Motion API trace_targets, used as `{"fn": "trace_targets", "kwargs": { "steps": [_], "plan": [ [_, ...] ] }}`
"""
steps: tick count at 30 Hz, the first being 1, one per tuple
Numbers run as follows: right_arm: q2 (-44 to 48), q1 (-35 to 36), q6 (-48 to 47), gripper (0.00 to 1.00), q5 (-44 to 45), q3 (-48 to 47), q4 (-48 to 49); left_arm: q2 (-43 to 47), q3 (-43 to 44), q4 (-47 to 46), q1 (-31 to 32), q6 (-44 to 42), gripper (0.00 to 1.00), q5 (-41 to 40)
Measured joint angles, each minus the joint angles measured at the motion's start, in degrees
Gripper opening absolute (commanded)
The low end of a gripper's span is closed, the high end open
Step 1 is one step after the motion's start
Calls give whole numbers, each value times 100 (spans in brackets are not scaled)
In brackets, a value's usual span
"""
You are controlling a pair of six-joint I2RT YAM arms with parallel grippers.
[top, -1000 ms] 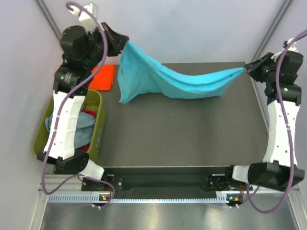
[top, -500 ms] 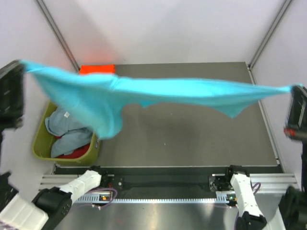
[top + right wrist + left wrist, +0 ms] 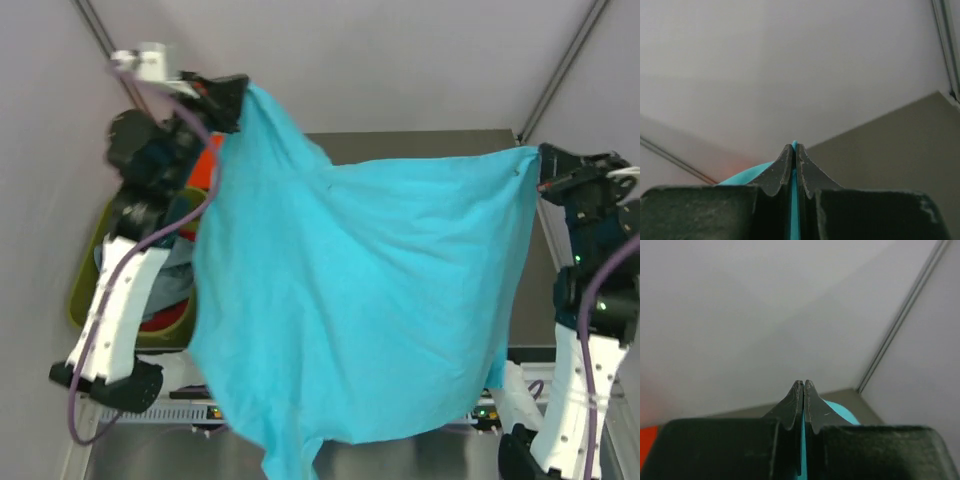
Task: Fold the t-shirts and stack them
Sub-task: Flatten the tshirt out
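The bright turquoise t-shirt (image 3: 360, 300) hangs spread wide in the air between both arms and hides most of the table in the top view. My left gripper (image 3: 243, 96) is shut on its upper left corner, high at the back left. My right gripper (image 3: 537, 166) is shut on the upper right corner at the back right. In the left wrist view a turquoise strip (image 3: 802, 450) shows between the closed fingers. The right wrist view shows turquoise cloth (image 3: 792, 210) pinched the same way. An edge of the orange-red t-shirt (image 3: 205, 162) peeks out by the left arm.
An olive-green tub (image 3: 84, 292) stands at the left edge, with grey-blue cloth (image 3: 180, 262) and red cloth (image 3: 163, 319) in it. A bare strip of table (image 3: 420, 145) shows at the back. Metal frame posts (image 3: 560, 70) rise at the back corners.
The shirt was a narrow band stretched across the back of the table. Both arms swung it up and it has opened into a wide sheet hanging toward the near edge.
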State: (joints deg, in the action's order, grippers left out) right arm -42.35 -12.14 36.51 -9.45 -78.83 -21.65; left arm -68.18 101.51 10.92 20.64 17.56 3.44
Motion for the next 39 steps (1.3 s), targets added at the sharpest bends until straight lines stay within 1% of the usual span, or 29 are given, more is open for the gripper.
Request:
{"fn": "trace_targets", "kwargs": {
  "steps": [2,4,7,10,13,15,17,20,25,31,35,39],
  "plan": [
    [-251,0,-2,0,153,656,120,-562,-573,-280,-2,-74,0,-83],
    [-546,0,-7,0,310,1261,295,-1274,-920,-455,-11,-127,0,-146],
    [-1274,4,-74,0,507,1996,715,-2363,-1108,-756,-28,-229,0,-186],
    [-2146,2,-210,0,649,2299,1174,-3495,-1049,-1132,-55,-295,0,-192],
    [-3156,4,-409,0,721,2275,1633,-4747,-466,-1287,-90,-299,0,-181],
    [-3842,4,-592,0,813,2109,1711,-5536,63,-1394,-111,-282,0,-162],
    [-4522,-15,-756,0,946,1834,1786,-6116,487,-1421,-122,-240,0,-142],
    [-5169,-103,-927,0,1060,1423,1816,-6793,1036,-1399,-142,-103,0,-87],
    [-5720,-306,-1106,0,1130,610,1832,-7125,1587,-1344,-168,127,0,-79],
    [-5724,-317,-1073,0,1023,94,1912,-7023,2411,-1248,-354,236,0,26],
    [-5228,-299,-935,0,933,85,1829,-6502,2621,-1023,-540,205,0,177],
    [-4122,-297,-839,0,870,83,1768,-5451,2588,-765,-625,192,0,369]
  ]
}}
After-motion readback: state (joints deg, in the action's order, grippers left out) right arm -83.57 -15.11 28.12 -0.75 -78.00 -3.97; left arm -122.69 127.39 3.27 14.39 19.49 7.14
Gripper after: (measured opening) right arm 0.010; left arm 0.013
